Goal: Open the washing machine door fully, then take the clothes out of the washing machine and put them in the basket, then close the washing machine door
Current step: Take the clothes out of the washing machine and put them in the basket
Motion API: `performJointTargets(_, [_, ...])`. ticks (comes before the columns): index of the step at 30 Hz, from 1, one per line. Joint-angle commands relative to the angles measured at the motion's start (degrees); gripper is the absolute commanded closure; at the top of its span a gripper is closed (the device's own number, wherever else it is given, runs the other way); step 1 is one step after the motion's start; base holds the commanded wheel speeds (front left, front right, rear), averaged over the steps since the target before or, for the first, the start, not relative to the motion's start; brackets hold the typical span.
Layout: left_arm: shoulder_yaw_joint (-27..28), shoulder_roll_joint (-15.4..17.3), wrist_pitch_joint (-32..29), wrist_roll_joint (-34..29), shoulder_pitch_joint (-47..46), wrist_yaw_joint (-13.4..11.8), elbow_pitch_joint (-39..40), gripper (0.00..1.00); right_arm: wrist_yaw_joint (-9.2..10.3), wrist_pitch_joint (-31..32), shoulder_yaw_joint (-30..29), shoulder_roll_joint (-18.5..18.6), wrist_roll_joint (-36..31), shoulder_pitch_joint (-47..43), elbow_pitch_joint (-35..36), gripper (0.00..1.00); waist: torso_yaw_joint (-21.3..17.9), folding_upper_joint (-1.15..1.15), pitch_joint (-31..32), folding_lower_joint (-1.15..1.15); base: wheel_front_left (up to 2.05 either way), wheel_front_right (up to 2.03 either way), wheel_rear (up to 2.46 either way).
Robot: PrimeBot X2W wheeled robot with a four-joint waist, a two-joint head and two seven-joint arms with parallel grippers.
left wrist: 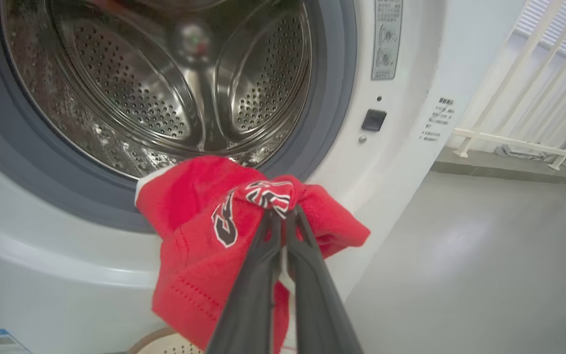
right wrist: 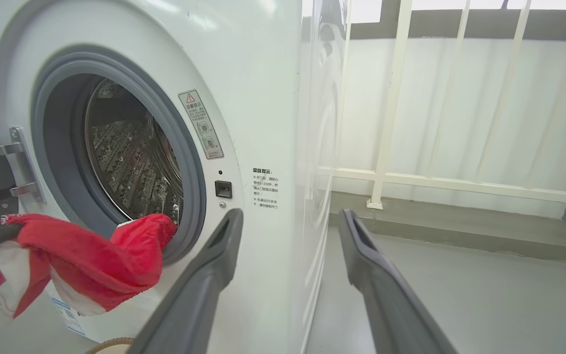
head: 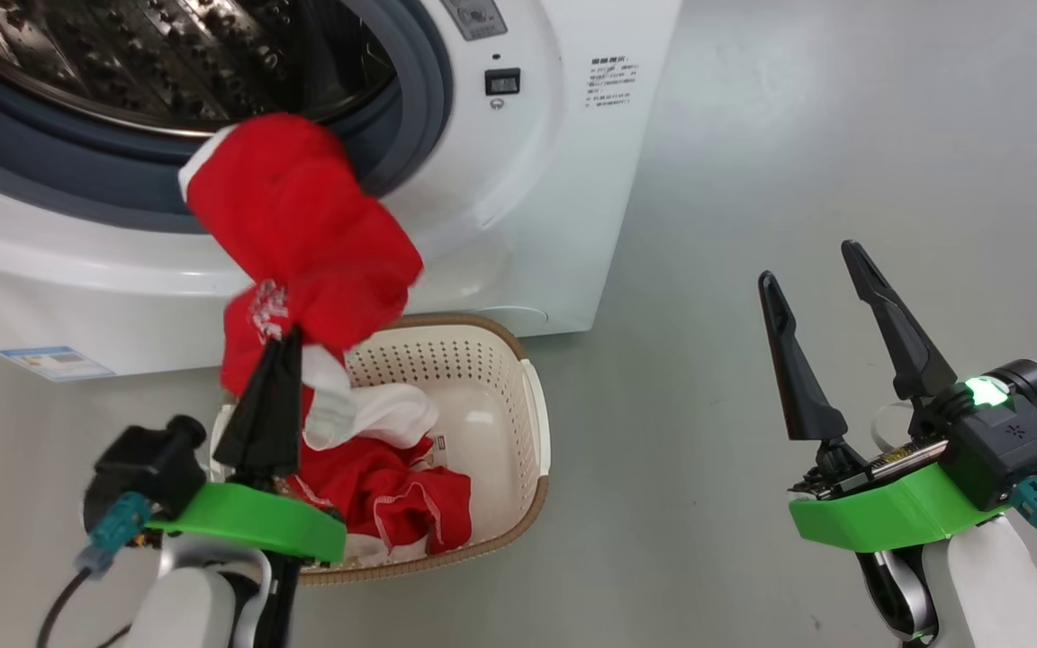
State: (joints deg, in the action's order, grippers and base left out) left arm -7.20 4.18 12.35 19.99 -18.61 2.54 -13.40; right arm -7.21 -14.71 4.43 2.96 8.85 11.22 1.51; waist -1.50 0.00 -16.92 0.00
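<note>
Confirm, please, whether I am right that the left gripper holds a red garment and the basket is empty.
The basket is not empty: the head view shows red and white clothes in it. The left gripper does hold a red garment.

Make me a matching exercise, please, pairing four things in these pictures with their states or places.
Things:
1. left tool
2. right tool
3. basket
4. drum

States or places:
A. open, holding nothing
B. on the floor before the machine, with red and white clothes inside
C. perforated steel, inside the grey ring
D. shut on a red garment

Pairs: 1-D, 2-A, 3-B, 4-C.
</note>
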Motion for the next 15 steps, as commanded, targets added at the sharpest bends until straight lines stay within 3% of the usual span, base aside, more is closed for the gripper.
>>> performJointTargets(1, [1.33, 0.51, 0.22, 1.04, -1.27, 0.53, -2.23, 1.00, -0.28, -0.29, 1.39, -0.08, -0.01, 0.44, 1.15, 0.00, -0.17, 0.00, -1.00, 0.00, 0.00, 0.00, 0.00])
performJointTargets(5, [-0.25, -0.02, 1.21, 2.28, -4.37, 2.37, -11.14, 1.00, -0.28, -0.29, 1.46, -0.08, -0.34, 0.73, 1.15, 0.00, -0.32, 0.00, -2.14, 0.00, 0.00, 0.00, 0.00])
performJointTargets(15, [-2.58, -0.79, 2.55, 2.96, -13.91, 4.12, -29.51, 1.00, -0.28, -0.29, 2.13, -0.08, -0.56, 2.21, 1.34, 0.00, -1.32, 0.00, -6.87, 0.00, 0.00, 0.00, 0.00])
